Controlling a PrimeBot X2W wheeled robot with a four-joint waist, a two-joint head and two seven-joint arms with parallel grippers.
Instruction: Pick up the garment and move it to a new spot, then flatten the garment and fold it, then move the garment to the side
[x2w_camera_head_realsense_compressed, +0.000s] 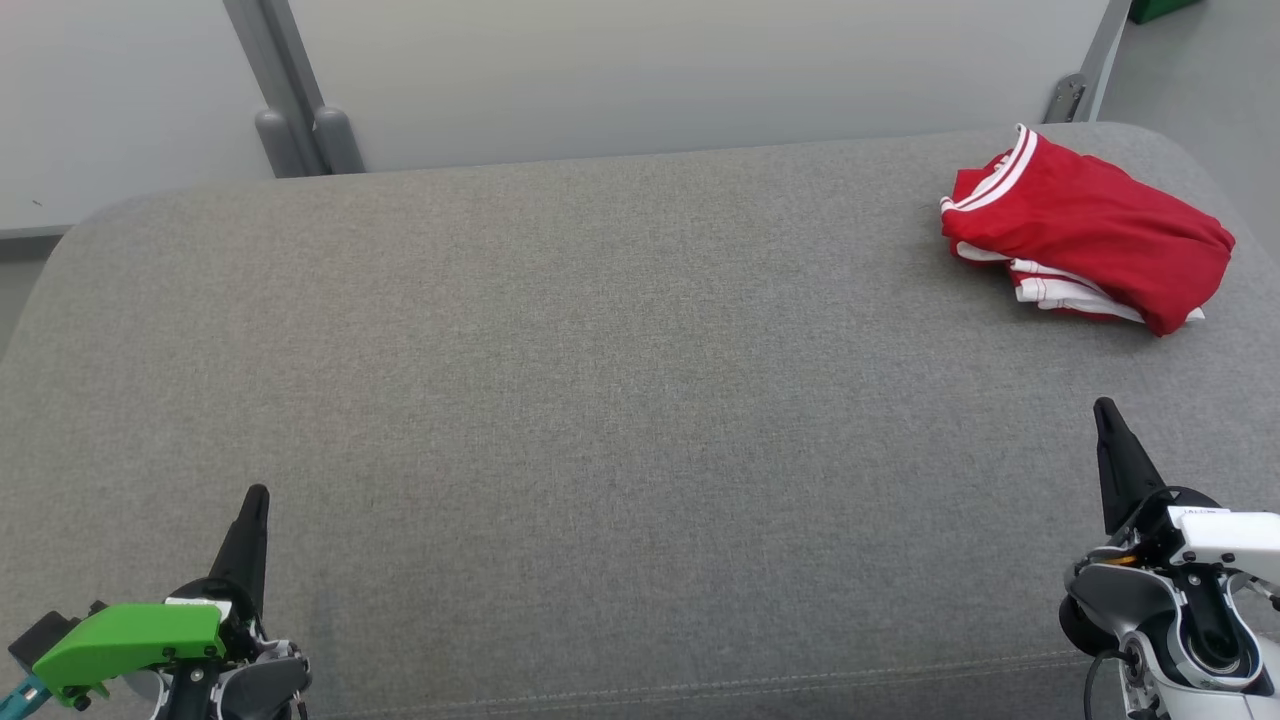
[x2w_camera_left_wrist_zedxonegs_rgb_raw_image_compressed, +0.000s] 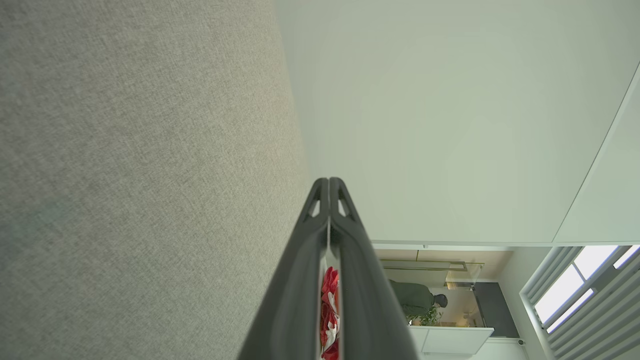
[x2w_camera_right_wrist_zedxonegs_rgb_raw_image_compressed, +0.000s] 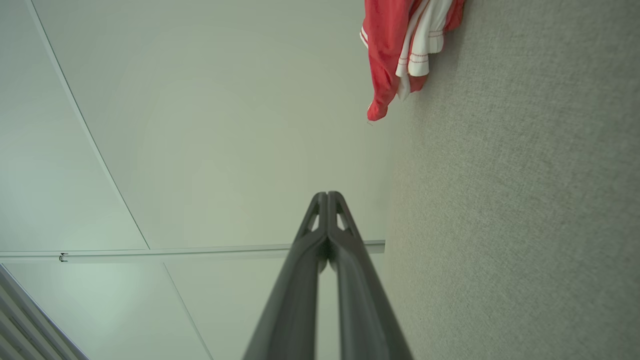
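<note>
- In the head view, the folded red garment with white trim lies at 2 o'clock on the grey upholstered cushion. It sits near the far right corner, well apart from both grippers.
- The left gripper rises at 7 o'clock above a green cover on its wrist. The right gripper rises at 4 o'clock from a white and grey wrist. Each shows as a single dark point and holds nothing.
- The left wrist view shows its fingers pressed together at the tips, with a thin slit lower down. A strip of the red and white garment shows through that slit at 6 o'clock.
- At 5 o'clock the same view takes in a person in a dark green top beside a leafy plant and a white counter. A slatted window is at 4 o'clock.
- The right wrist view shows its own fingers meeting at the tips with nothing between them. The garment lies at 1 o'clock, its red and white layers stacked on the cushion.
- That view also shows a thin rail crossing the wall at 9 o'clock.
- The cushion is a plain woven grey with rounded corners and a stitched seam along its near edge.
- Pale wall panels stand behind it, with two grey posts at 11 o'clock and a metal bracket at 1 o'clock.
</note>
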